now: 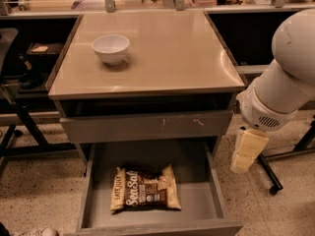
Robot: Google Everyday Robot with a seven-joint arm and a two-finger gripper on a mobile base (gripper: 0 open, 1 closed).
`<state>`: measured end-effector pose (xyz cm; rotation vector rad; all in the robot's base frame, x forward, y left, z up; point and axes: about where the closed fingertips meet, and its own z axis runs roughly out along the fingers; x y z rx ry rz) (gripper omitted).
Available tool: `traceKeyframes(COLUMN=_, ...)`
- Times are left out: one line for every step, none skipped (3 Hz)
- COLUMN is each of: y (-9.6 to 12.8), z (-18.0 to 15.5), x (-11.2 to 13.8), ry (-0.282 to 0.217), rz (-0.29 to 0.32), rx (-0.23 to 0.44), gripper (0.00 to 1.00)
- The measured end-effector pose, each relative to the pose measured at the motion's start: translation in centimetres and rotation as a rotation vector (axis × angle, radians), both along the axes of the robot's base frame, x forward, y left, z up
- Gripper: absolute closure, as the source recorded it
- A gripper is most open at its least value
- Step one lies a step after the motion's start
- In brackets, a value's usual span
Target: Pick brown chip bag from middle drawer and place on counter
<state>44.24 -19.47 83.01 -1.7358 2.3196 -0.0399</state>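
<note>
The brown chip bag lies flat, label up, on the floor of the pulled-out middle drawer at the bottom of the frame, a little left of the drawer's centre and clear of its side walls. The robot's gripper hangs at the right of the frame, outside the cabinet and just beyond the drawer's right wall, well apart from the bag. Whether it is open or closed cannot be told. Above, the beige counter carries a white bowl toward its upper left. The bag looks light, puffed and crinkly; its glossy film is likely to slip and its contents to crush under a hard squeeze. A gentle grasp from straight above, across the bag's shorter dimension or on one crimped tan end, seems the soundest hold.
</note>
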Motion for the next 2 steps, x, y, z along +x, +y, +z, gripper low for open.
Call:
traceKeyframes(y=0.0, z=0.0, x=0.0, ry=-0.001, rz=0.0, rx=0.0, gripper=0.0)
traceKeyframes(y=1.9, z=-3.6, x=-0.3, ry=0.022, rz=0.03, rx=0.057, gripper=0.0)
